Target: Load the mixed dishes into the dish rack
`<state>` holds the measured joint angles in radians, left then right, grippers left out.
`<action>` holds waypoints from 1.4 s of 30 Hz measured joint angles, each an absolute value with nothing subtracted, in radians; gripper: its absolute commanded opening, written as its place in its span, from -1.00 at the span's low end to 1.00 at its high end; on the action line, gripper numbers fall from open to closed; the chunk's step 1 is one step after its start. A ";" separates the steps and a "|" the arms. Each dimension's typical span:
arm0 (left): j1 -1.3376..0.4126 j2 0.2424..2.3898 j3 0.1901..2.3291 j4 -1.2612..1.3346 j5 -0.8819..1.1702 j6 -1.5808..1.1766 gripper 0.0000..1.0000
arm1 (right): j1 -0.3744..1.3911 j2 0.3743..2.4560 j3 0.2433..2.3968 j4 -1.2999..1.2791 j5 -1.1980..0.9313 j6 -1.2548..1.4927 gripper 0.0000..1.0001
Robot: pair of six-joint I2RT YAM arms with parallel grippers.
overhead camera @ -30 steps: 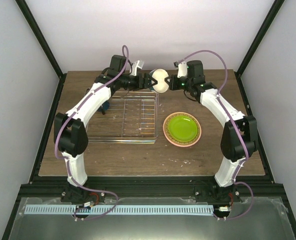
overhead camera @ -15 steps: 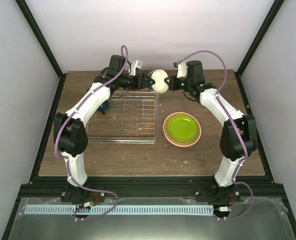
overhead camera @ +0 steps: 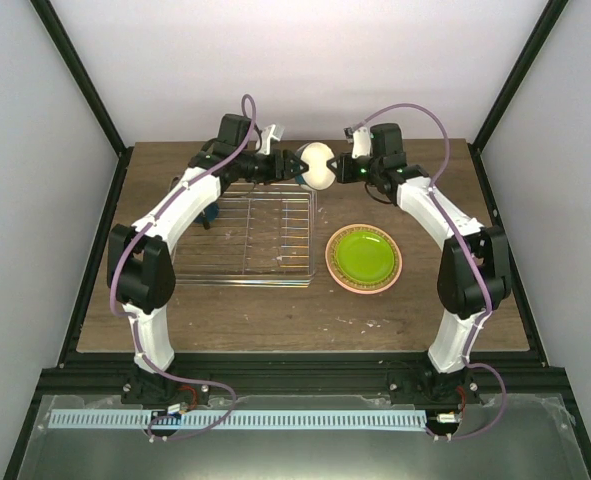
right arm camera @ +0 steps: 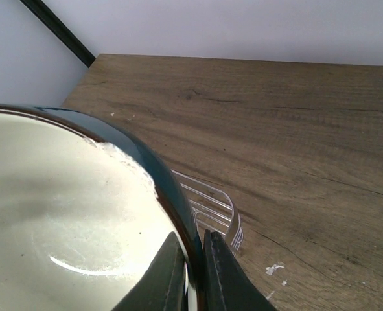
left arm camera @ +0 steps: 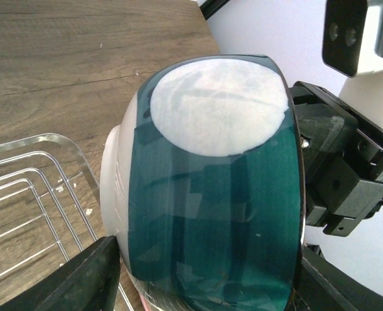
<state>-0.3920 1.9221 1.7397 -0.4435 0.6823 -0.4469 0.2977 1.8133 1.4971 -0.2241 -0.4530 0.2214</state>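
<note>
The small bowl point(overhead camera: 318, 165), white inside and teal outside, hangs in the air above the far right corner of the wire dish rack point(overhead camera: 245, 240). My right gripper point(overhead camera: 343, 167) is shut on its rim; the right wrist view shows the fingers point(right arm camera: 172, 272) pinching the rim of the bowl point(right arm camera: 68, 227). My left gripper point(overhead camera: 297, 165) is open, one finger on each side of the bowl point(left arm camera: 210, 194). The lime-green plate point(overhead camera: 364, 255) lies on the salmon-pink plate point(overhead camera: 332, 270), right of the rack. The dark blue mug point(overhead camera: 211, 214) is half hidden behind my left arm. The cream plate is out of view.
The rack's rounded corner shows under the bowl in the left wrist view point(left arm camera: 23, 194) and in the right wrist view point(right arm camera: 210, 210). Black frame posts and white walls close in the wooden table point(overhead camera: 425, 310) at the back and sides.
Both grippers and the bowl have hardly moved. The left gripper sits a little closer around the bowl.
</note>
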 measured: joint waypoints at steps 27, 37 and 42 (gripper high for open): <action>-0.393 1.922 1.748 -0.453 0.682 -0.392 0.48 | 0.298 1.835 1.592 -0.325 -0.516 0.178 -0.99; -0.390 1.909 1.691 -0.403 0.682 -0.424 0.21 | 0.298 1.856 1.592 -0.334 -0.545 0.180 -0.99; -0.387 1.898 1.678 -0.392 0.682 -0.433 -0.03 | 0.298 1.856 1.592 -0.333 -0.553 0.181 -0.99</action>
